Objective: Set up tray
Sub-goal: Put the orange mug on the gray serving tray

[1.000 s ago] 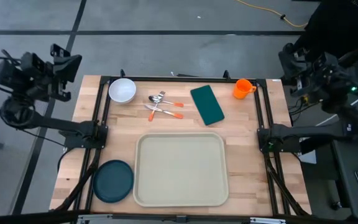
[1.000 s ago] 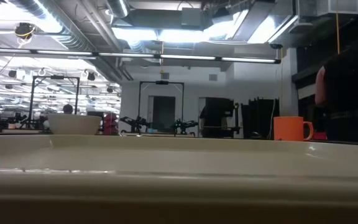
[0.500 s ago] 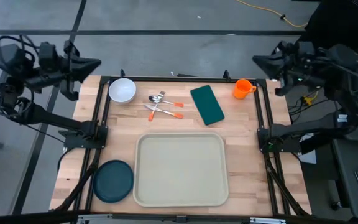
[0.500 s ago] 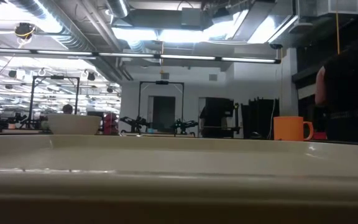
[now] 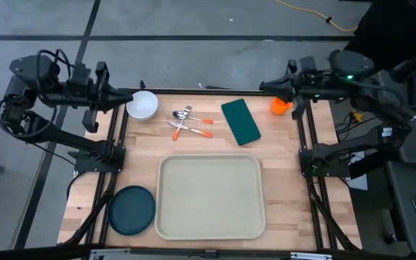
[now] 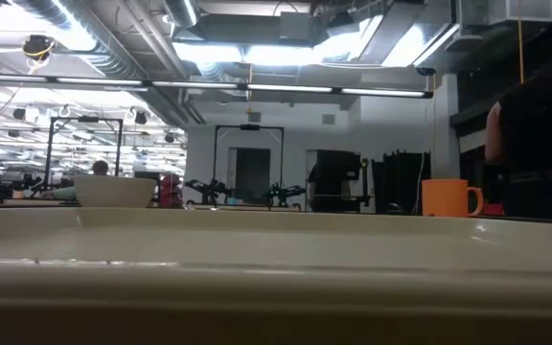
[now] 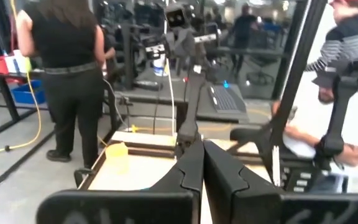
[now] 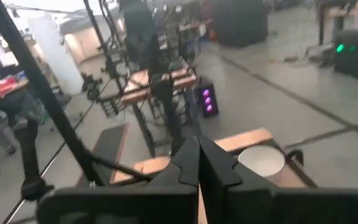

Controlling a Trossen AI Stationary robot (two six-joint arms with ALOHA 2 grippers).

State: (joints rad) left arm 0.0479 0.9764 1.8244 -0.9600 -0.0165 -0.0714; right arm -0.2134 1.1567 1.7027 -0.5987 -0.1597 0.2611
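The tray [image 5: 209,196] lies flat and empty on the surface [image 5: 280,144], at about 6 o'clock from its middle, long side along the near edge. In the low view its pale rim [image 6: 276,259] fills the lower part of the frame.

Just beside the tray at its 8 o'clock sits the plate [image 5: 131,210], close to the rim; contact cannot be judged. At 12 o'clock from the tray, well apart from it, lie a fork [image 5: 188,123], a spoon and a knife with orange handles, crossing each other. At 1 o'clock lies the napkin [image 5: 240,121], tilted. At 11 o'clock stands the bowl [image 5: 142,105], near the far left corner; it also shows in the low view [image 6: 113,191]. At 2 o'clock, near the far right corner, stands the mug [image 5: 281,105], partly under the right arm, and upright in the low view [image 6: 448,197].

The left hand [image 5: 130,96] hangs at the surface's far left edge, just beside the bowl, its fingers [image 7: 188,171] pressed together and holding nothing. The right hand [image 5: 266,87] hangs over the far right edge near the mug, its fingers [image 8: 191,163] also together and empty.

People stand in the room beyond, one in black [image 7: 67,68].
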